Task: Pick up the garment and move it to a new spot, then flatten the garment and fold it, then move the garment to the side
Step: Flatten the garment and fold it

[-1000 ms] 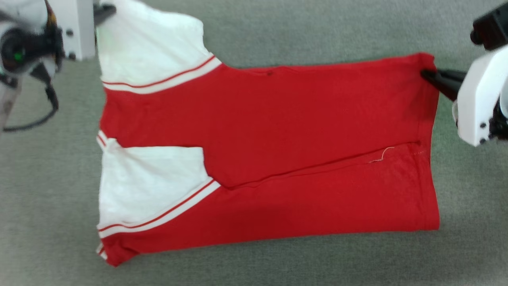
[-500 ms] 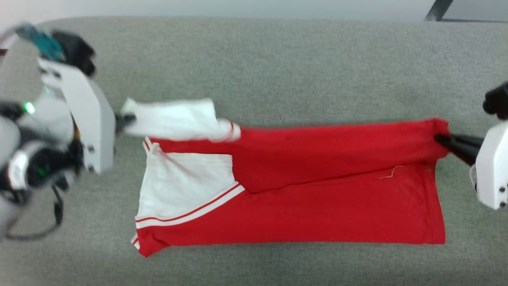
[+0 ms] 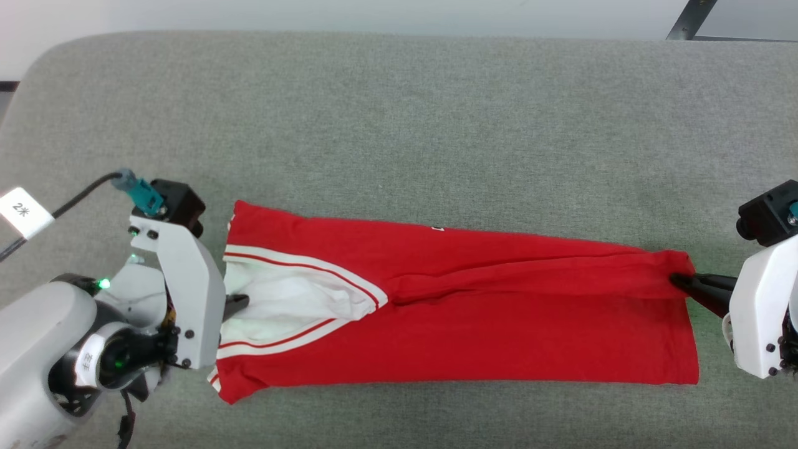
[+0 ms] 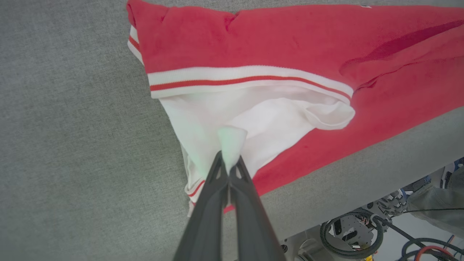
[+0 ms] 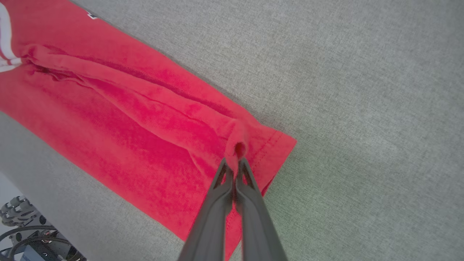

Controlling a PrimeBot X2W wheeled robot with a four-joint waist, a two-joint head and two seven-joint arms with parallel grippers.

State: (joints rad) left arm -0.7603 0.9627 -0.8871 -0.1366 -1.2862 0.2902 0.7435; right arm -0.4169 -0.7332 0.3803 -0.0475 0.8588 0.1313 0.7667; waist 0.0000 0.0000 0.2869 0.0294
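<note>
The garment (image 3: 486, 324) is a red jersey with white sleeve ends and striped trim. It lies folded lengthwise into a long band on the grey padded table (image 3: 399, 125). My left gripper (image 3: 240, 304) is shut on the white sleeve cloth (image 4: 232, 139) at the band's left end. At the right end my right gripper (image 3: 679, 282) is shut on a pinch of the red hem (image 5: 237, 146). In the left wrist view the garment (image 4: 290, 43) spreads beyond the left gripper (image 4: 229, 165), and in the right wrist view the garment (image 5: 137, 119) runs away from the right gripper (image 5: 235, 163).
The table's near edge runs just below the garment (image 4: 362, 170), with cables and machine parts (image 4: 362, 232) on the floor beyond it. Bare grey padding stretches behind the garment towards the table's far edge (image 3: 399, 37). A tagged cable (image 3: 37, 215) runs off from my left wrist.
Both grippers carried the garment's far edge towards the near side, folding the top half over the lower half. The white upper sleeve now lies on the lower sleeve. The head camera has shifted.
</note>
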